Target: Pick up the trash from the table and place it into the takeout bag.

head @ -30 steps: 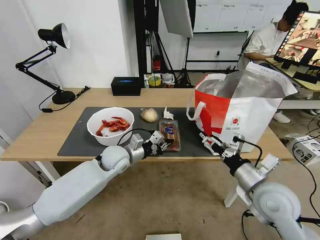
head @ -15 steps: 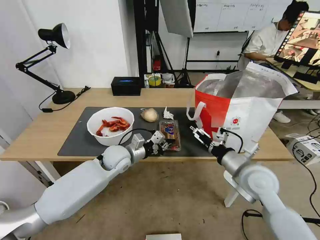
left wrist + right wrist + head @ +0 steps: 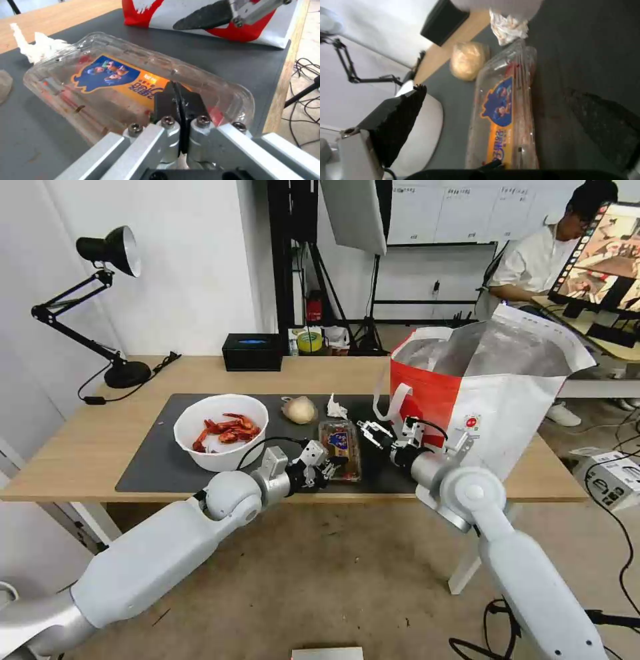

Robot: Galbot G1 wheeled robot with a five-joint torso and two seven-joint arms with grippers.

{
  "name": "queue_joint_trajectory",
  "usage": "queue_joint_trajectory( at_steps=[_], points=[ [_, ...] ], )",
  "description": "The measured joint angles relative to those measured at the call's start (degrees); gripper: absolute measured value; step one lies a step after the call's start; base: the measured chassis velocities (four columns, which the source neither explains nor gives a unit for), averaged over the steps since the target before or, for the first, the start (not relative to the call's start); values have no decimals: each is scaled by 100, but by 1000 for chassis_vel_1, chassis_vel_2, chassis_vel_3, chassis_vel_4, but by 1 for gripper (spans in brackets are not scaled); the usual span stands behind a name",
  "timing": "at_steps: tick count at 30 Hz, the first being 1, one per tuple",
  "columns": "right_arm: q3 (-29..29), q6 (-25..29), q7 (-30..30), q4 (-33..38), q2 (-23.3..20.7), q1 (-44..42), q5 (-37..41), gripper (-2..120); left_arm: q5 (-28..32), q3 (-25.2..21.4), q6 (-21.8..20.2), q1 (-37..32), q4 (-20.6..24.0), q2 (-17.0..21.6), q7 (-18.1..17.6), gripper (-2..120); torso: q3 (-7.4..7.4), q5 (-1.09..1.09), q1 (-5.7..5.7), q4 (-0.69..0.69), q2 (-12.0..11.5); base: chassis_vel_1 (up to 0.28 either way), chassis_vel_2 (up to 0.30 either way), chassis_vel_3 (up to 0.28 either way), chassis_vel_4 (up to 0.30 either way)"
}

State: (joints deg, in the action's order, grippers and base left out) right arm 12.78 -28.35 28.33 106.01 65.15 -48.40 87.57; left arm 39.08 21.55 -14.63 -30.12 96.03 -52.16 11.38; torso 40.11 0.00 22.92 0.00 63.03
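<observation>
Trash all on the table (image 3: 93, 447), takeout bag (image 3: 493, 400) waiting open.
Left gripper (image 3: 328, 468) has its claw pinched together on the near rim of the clear tray (image 3: 340, 441); right gripper (image 3: 371, 430), claw apart, hovers beside it. Bowl (image 3: 221, 431), wrapped lump (image 3: 299, 410) and tissue (image 3: 335, 408) lie untouched on the mat; nothing looks bagged yet.

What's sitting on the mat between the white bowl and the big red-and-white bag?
In the head view, the clear plastic tray lies between the bowl and the bag, with the left hand at its near end and the right hand beside it.
</observation>
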Motion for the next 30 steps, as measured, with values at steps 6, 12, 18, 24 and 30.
queue_joint_trajectory(
  at_steps=[6, 12, 18, 24, 30],
  points=[
    [-112, -280, 184, -192, 73, 195, 27, 100, -2, 8, 4, -49, 3, -19, -9, 0, 0, 0, 0, 0, 0, 0, 0, 0, 0],
    [-202, -377, 204, -314, 123, 333, 31, 100, -2, 8, 7, -40, -2, -54, -15, 0, 0, 0, 0, 0, 0, 0, 0, 0, 0],
    [-311, -437, 208, -365, 215, 432, 11, 100, -2, 8, 13, -37, -16, -80, -20, 0, 0, 0, 0, 0, 0, 0, 0, 0, 0],
    [-382, -478, 230, -481, 270, 517, -74, 100, 1, 11, 15, -36, -4, -80, -22, 0, 0, 0, 0, 0, 0, 0, 0, 0, 0],
    [-499, -629, 243, -692, 311, 710, -116, 100, 11, 11, 29, -37, -1, -80, -22, 0, 0, 0, 0, 0, 0, 0, 0, 0, 0]
  ],
)
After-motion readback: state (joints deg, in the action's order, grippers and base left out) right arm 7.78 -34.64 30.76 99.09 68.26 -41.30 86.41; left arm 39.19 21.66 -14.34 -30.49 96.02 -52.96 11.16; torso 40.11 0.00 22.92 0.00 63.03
